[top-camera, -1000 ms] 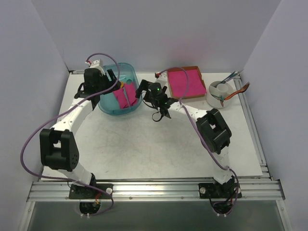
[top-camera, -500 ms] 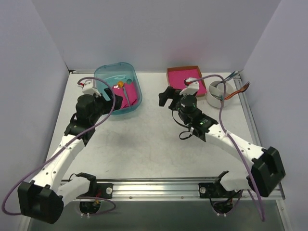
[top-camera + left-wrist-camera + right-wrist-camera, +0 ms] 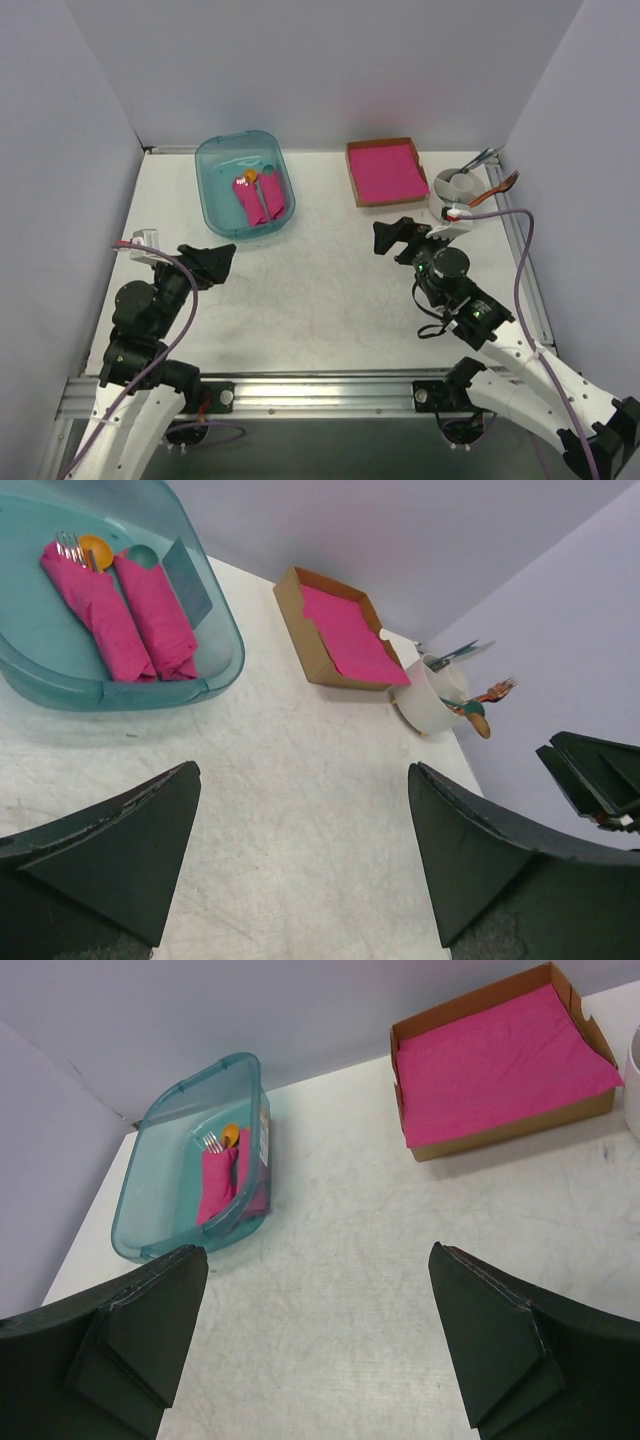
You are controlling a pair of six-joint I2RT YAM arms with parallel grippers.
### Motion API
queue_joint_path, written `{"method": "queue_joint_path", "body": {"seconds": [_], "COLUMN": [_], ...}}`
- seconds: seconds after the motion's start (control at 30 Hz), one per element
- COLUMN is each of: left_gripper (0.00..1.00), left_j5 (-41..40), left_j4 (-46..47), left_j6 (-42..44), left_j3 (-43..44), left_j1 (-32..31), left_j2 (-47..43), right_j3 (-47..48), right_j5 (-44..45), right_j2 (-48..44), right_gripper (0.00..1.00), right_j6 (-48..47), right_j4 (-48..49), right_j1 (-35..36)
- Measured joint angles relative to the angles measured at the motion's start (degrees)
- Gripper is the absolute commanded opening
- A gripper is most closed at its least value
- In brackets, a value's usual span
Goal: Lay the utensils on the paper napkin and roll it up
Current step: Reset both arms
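While the top view shows the left claw [image 3: 222,262] and right claw [image 3: 385,238] each spread apart above the bench [image 3: 320,300], the rolled paper napkin [image 3: 247,203] lies lengthwise near-to-far in the teal tub [image 3: 207,195], orange spoon [image 3: 250,176] at its far end; the left wrist view, then the right, shows the fork [image 3: 68,546] beside that spoon.

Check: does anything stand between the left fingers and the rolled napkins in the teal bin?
Only the near wall of the teal bin; the rolled napkins lie inside it. The table between it and the open left fingers shows bare.
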Motion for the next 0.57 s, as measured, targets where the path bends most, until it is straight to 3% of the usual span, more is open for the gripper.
{"method": "queue_joint_path", "body": {"seconds": [0.13, 0.57], "left_gripper": [0.94, 0.94], "left_j5": [0.7, 4.4], "left_j4": [-1.0, -3.6], "left_j6": [-0.7, -0.7], "left_j3": [-4.8, -8.2], "left_j1": [0.0, 0.0], "left_j2": [-8.3, -12.4], "right_j3": [-1.8, -5.7], "right_j5": [0.4, 0.4], "right_j2": [-3.3, -10.4], "right_gripper": [1.00, 1.00], "right_j6": [0.9, 2.8], "right_j4": [-2.3, -7.3], "right_j1": [0.0, 0.0]}}
